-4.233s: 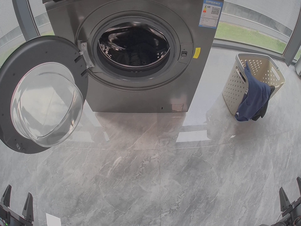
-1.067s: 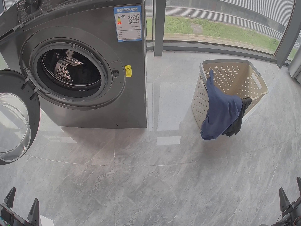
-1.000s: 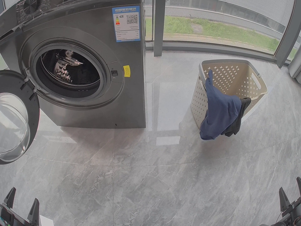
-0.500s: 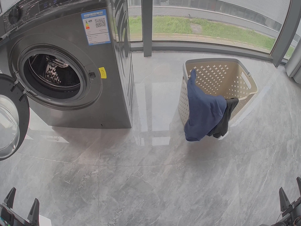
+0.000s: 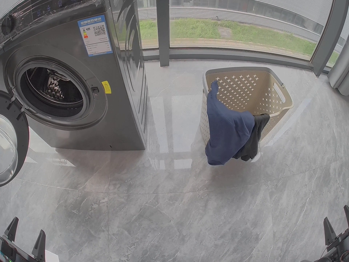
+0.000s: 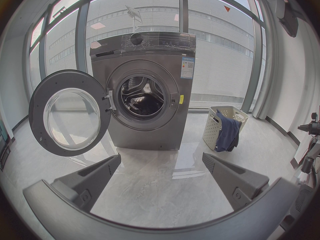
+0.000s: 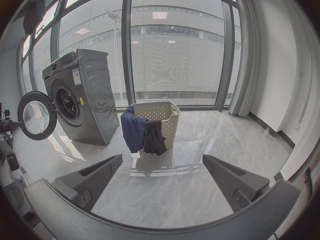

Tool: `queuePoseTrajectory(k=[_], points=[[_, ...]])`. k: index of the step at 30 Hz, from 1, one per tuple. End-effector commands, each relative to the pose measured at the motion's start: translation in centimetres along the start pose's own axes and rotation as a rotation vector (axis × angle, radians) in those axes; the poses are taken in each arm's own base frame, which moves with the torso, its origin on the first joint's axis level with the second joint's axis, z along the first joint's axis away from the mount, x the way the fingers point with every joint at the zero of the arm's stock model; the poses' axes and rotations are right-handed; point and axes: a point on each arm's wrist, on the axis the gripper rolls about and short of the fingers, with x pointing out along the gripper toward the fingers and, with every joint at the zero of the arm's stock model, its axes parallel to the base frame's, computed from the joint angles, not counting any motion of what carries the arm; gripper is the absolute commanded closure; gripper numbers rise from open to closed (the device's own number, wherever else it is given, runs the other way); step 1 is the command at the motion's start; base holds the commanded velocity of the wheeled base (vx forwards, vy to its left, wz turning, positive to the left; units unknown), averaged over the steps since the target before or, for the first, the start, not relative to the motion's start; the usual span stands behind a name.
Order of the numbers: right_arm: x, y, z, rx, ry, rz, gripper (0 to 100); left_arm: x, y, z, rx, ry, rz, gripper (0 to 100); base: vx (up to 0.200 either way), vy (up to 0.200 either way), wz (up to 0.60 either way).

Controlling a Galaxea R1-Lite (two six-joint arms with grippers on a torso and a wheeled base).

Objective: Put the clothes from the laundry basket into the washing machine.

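The robot is swinging round to its right. Over the last few seconds the whole head view has slid across. The washer (image 5: 72, 91), which stood square in front, is now off to the left. The basket (image 5: 280, 88), which was at the far right edge, now sits close to the middle. Neither of them has shifted on the floor (image 5: 181, 215); only the camera has moved.

The clothes lie as they did. A blue garment (image 5: 227, 131) hangs over the basket's near rim and trails down its outer wall almost to the floor. A dark garment (image 5: 256, 135) is draped over the rim just beside it, the two touching. I cannot tell whether anything more lies deeper in the basket. The washer's door (image 5: 11, 146) stands wide open to the left, so the drum mouth is clear.

Both arms hang low and well apart from the basket. The left gripper (image 5: 28, 227) has its fingers spread wide with nothing between them. The right gripper (image 5: 336, 213) is the same, wide open and empty, and its wrist view looks straight at the basket across bare floor.

I take the turn as the robot lining up for a first pick, with nothing yet carried to the washer. The basket is now nearly dead ahead but out of reach, so the robot probably has to roll closer before either arm can reach it. The blue garment on the near rim looks the easiest first grab, and the right arm seems better placed for it.
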Motion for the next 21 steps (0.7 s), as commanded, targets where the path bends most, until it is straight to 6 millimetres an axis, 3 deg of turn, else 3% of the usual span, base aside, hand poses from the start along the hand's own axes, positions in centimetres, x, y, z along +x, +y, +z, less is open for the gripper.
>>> queuePoseTrajectory(k=[1,10,12,19,21], points=[[0.05,0.0,-0.47,-0.001,0.008,0.0,0,0.06,0.01,-0.45,-0.002,0.008,0.001,0,0.0,-0.2,0.0],[0.05,0.0,-0.47,0.001,0.008,0.0,0,0.08,0.01,-0.49,0.001,0.01,0.001,0,0.0,0.0,-0.07],[0.05,0.0,-0.47,0.001,0.008,0.0,0,0.08,0.02,-0.49,0.001,0.01,0.002,0,0.0,-0.2,-0.6],[0.05,0.0,-0.47,0.001,0.008,0.0,0,0.08,0.02,-0.51,-0.002,0.011,0.002,0,0.0,-0.2,0.0],[0.05,0.0,-0.47,0.001,0.008,0.0,0,0.08,0.02,-0.51,-0.003,0.011,0.002,0,0.0,0.0,0.0]])
